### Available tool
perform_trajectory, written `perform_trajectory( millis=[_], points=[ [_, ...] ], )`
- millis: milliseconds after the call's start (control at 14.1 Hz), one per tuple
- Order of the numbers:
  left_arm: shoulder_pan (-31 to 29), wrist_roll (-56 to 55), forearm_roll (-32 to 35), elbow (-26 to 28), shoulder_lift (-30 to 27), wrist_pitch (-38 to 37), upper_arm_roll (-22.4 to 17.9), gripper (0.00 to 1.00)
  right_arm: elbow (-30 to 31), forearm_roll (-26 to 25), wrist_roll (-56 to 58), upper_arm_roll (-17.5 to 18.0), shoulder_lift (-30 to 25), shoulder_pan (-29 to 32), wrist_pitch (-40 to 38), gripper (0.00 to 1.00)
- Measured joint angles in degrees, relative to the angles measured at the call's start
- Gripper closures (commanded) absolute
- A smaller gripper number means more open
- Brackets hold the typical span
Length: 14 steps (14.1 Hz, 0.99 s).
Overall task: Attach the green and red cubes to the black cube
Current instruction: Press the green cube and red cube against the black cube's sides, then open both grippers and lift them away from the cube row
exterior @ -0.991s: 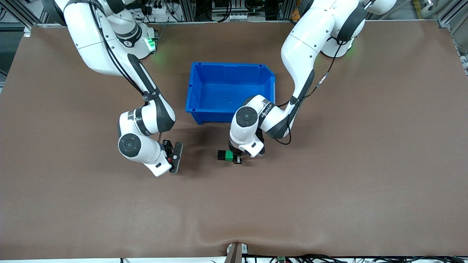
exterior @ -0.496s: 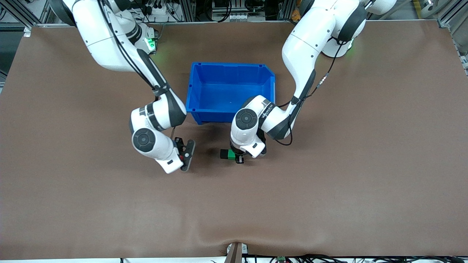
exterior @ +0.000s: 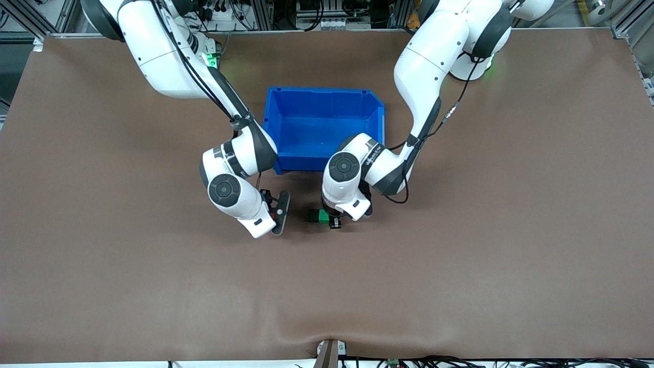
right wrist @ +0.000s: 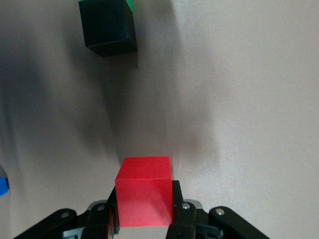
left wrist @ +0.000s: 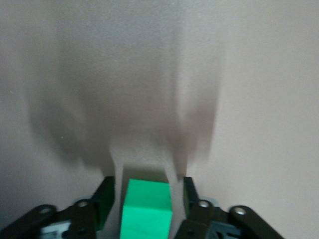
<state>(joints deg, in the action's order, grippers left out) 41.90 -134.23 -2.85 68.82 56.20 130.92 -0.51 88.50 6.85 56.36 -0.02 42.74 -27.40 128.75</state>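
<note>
Right gripper (right wrist: 144, 219), clamping the small matte red cube (right wrist: 144, 191), should align squarely with the matte black cube (right wrist: 108, 26). Left gripper (left wrist: 145, 199), jaws slightly parted, straddles the matte green cube (left wrist: 147, 206) joined to it.

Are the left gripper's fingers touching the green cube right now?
Apart. The left wrist view shows the left gripper straddling the green cube, with a strip of brown table visible between the cube and each finger.

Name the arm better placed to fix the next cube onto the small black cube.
Right. The right gripper is shut on the small matte red cube, near the matte black cube. The left gripper stands open around the already attached green cube.
</note>
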Motion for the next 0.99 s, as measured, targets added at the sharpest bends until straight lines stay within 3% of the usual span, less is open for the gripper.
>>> perform_trajectory(
  millis=[354, 991],
  points=[
    [-3.25, 4.35, 0.0, -1.69, -7.01, -8.92, -0.79, 0.0, -0.55, 0.0, 0.0, 0.02, 1.27, -2.04, 2.44, 1.0],
    [-13.74, 37.51, 0.0, -1.49, -24.08, -30.41, -0.82, 0.0, -0.74, 0.03, -1.32, 0.05, 3.21, -5.6, 7.89, 1.0]
  ],
)
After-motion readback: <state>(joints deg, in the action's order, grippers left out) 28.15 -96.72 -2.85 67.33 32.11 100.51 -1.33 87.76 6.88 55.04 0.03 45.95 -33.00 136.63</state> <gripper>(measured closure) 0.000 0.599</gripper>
